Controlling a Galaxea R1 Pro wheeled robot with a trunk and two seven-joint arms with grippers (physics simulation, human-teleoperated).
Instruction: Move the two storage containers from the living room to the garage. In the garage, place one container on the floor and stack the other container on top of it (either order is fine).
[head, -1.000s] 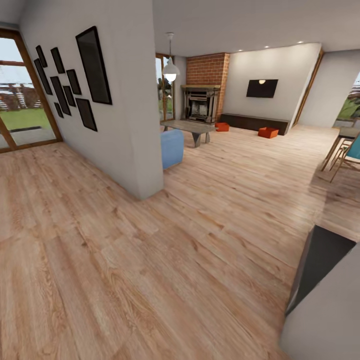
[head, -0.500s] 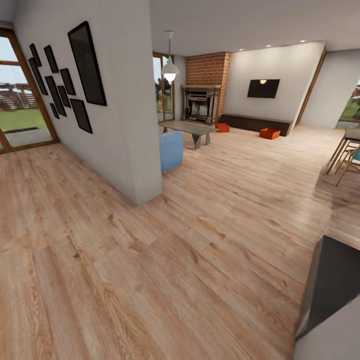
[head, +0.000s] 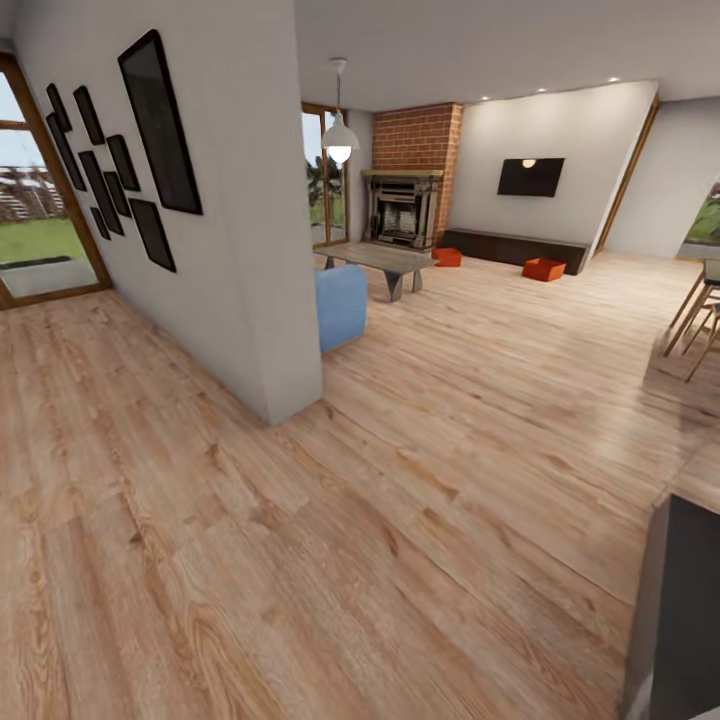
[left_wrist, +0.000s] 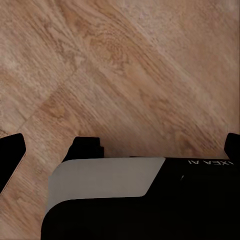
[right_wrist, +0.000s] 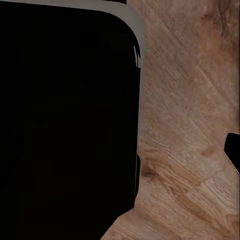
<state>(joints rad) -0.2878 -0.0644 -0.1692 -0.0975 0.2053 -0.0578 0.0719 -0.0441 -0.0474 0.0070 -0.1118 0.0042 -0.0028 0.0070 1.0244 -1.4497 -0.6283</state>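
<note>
Gripper fingers (left_wrist: 12, 155) perhaps over wood floor (left_wrist: 140, 75)

- Left wrist view: a glossy black housing (left_wrist: 150, 200) carries a pale grey panel (left_wrist: 105, 179) with one slanted edge, and small white lettering (left_wrist: 209, 162) reading "XEA AI", seen upside down.
- Right wrist view: a large black body (right_wrist: 65, 120) has a rounded corner edged with a thin grey rim (right_wrist: 138, 65).

Two storage containers on the wood floor, one (head: 447, 257) by the fireplace (head: 403, 207), the other (head: 543, 269) before the low cabinet (head: 515, 248); one wall TV (head: 530, 177); one pendant lamp (head: 340, 140); one low table (head: 377, 258); one blue seat (head: 340, 304).
</note>
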